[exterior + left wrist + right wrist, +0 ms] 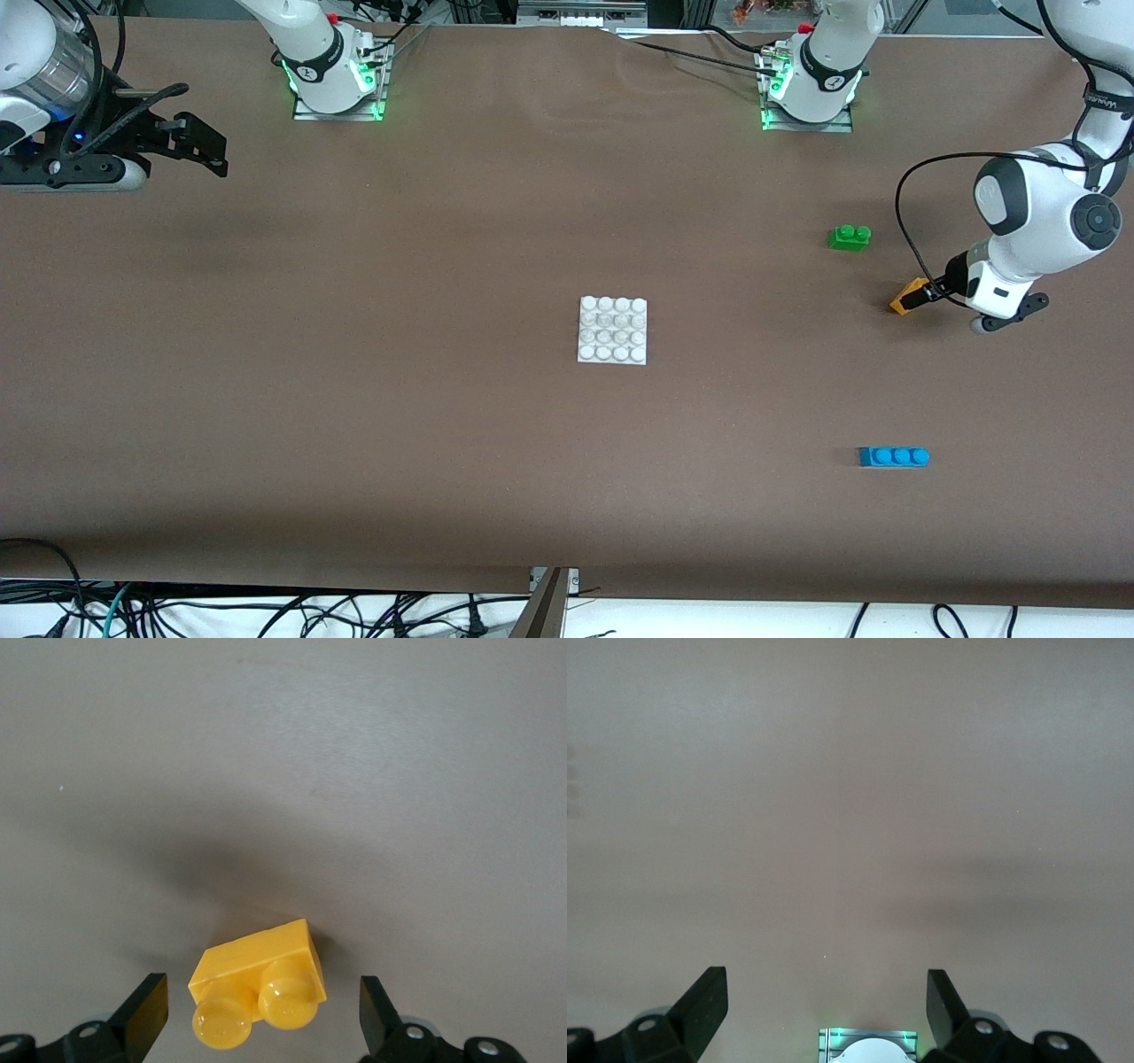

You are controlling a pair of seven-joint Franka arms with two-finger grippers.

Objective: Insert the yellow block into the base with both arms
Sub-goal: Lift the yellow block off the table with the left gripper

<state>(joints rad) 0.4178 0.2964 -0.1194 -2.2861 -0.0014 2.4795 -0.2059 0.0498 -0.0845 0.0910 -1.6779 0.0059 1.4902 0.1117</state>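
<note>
Item 1, upper left of the front view: the right tool (pixel 208 146), hanging over bare brown bench (pixel 354 425), fingers spread and carrying nothing. This arm waits.

Item 2, centre of the frame: the base (pixel 612 330), a flat white studded plate lying flat on the bench. Judge it light and rigid; it will likely slide under a downward press unless you pin it at an edge.

Item 3, right of centre: a green brick (pixel 850 237) in the upper part and a blue brick (pixel 894 456) lower down. Neither is yours to handle.

Item 4, right side of the frame: the yellow block (pixel 909 297), resting on the bench well apart from the base, straddled by the left tool (pixel 264 1014). In the left wrist view its fingers (pixel 149 1010) stand either side of the block with gaps showing, so nothing is gripped yet. Expect a small, stiff, light, smooth plastic piece. Take it on its two flat side walls, below the studs; squeeze squarely, since it sits skewed between the fingers and may twist.
</note>
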